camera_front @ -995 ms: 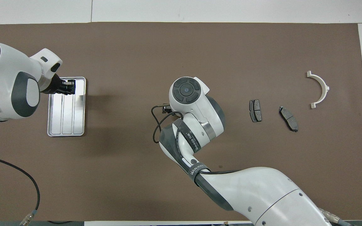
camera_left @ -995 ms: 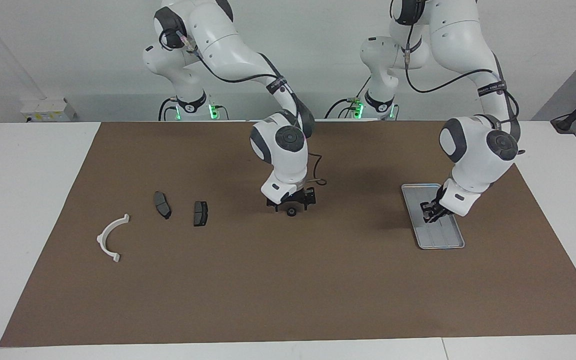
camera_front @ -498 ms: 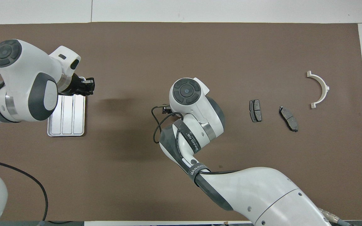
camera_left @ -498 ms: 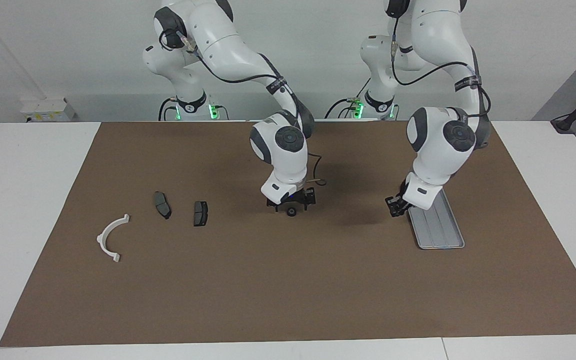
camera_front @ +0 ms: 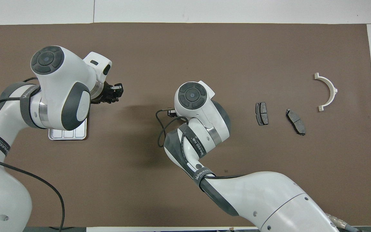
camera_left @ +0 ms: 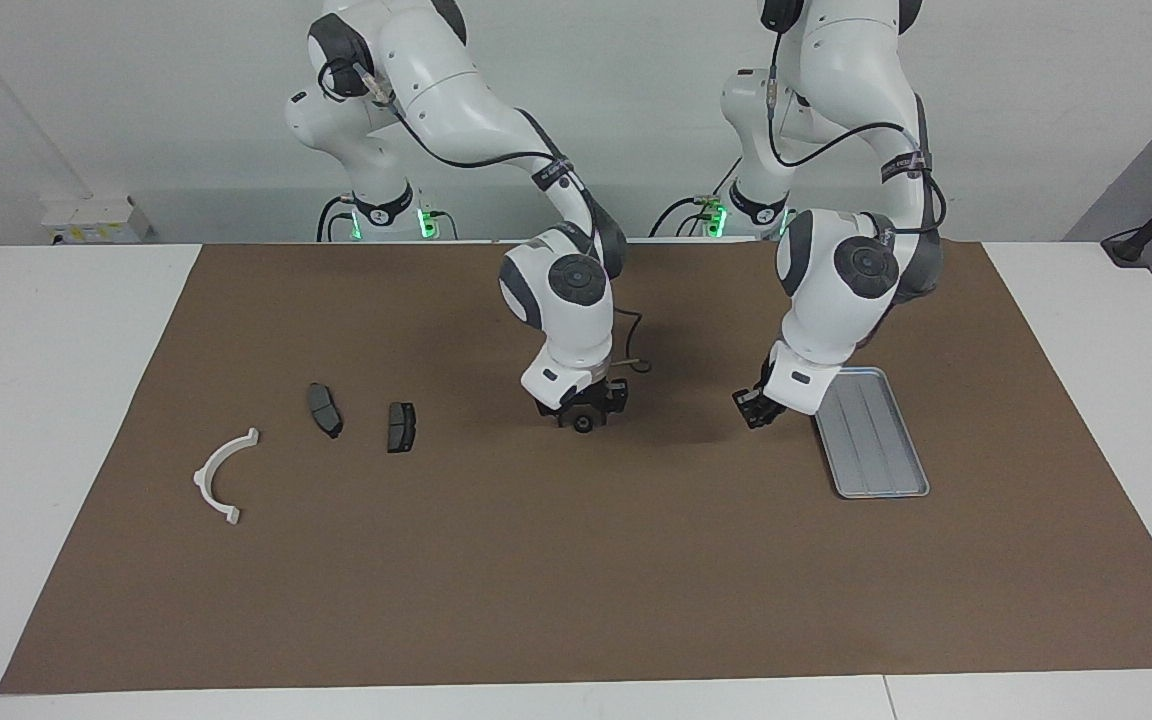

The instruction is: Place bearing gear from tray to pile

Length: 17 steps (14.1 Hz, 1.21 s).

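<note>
Currently logged: bearing gear point(camera_left: 583, 424) on the brown mat point(camera_left: 576, 560), mid-counter, at the right gripper point(camera_left: 584, 410).
I cannot tell whether its fingers pinch the gear. Left gripper point(camera_left: 752, 411) hovers beside the tray point(camera_left: 886, 470); finger state unreadable. Pile: white bracket point(camera_left: 221, 476), two brake pads point(camera_left: 324, 409), toward the right arm's end.

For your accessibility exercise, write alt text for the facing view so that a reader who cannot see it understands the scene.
The right claw is low over a small dark bearing gear at mid-mat, while the left claw hangs over the brown mat beside the silver tray. Toward the right arm's end lie two dark brake pads and a white curved bracket.
</note>
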{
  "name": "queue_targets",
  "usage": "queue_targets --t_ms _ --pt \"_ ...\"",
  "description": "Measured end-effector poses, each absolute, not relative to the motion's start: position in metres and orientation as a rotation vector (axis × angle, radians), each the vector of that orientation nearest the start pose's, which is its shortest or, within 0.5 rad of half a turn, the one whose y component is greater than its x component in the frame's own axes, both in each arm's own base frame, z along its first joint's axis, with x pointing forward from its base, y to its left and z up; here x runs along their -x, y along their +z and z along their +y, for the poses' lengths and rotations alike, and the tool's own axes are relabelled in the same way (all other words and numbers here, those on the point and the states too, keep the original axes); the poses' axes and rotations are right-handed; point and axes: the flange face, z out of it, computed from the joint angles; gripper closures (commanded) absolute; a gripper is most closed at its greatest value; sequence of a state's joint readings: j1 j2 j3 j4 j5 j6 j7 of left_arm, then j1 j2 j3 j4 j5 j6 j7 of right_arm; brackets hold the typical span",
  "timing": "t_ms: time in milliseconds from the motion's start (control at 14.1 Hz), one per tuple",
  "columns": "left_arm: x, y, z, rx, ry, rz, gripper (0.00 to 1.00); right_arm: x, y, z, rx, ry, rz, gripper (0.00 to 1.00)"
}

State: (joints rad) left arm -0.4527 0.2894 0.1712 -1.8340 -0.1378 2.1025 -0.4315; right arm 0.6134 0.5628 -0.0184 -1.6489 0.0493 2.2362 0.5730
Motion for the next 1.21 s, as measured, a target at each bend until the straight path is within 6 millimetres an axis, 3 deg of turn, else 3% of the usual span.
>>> queue_targets --t_ms 71,142,569,711,853,924,1067,1209 --pt "-0.597 0.374 -0.186 3.182 0.064 -0.342 0.93 -0.567 0.288 0.387 3.103 -0.008 0.008 0.91" --pt "-0.596 0.374 -0.186 3.181 0.066 -0.343 0.93 -0.567 0.288 0.387 3.102 -0.010 0.008 1.00" --pt "-0.596 0.374 -0.186 3.181 0.065 -0.351 0.93 -0.568 0.292 0.385 3.100 -0.014 0.014 1.00" --pt "-0.596 0.375 -0.189 3.177 0.061 -0.398 0.93 -0.579 0.313 0.370 3.102 -0.017 0.054 1.00" --pt "-0.592 0.378 -0.202 3.176 0.054 -0.427 0.93 -0.603 0.361 0.332 3.092 -0.048 0.063 1.00" --pt "-0.590 0.380 -0.211 3.177 0.049 -0.437 0.93 -0.617 0.390 0.302 3.085 -0.074 0.059 1.00" --pt "-0.586 0.389 -0.235 3.182 0.028 -0.473 0.93 -0.640 0.436 0.229 3.084 -0.100 0.016 1.00" --pt "-0.579 0.403 -0.268 3.190 -0.004 -0.517 0.93 -0.657 0.461 0.142 3.093 -0.105 -0.087 1.00"
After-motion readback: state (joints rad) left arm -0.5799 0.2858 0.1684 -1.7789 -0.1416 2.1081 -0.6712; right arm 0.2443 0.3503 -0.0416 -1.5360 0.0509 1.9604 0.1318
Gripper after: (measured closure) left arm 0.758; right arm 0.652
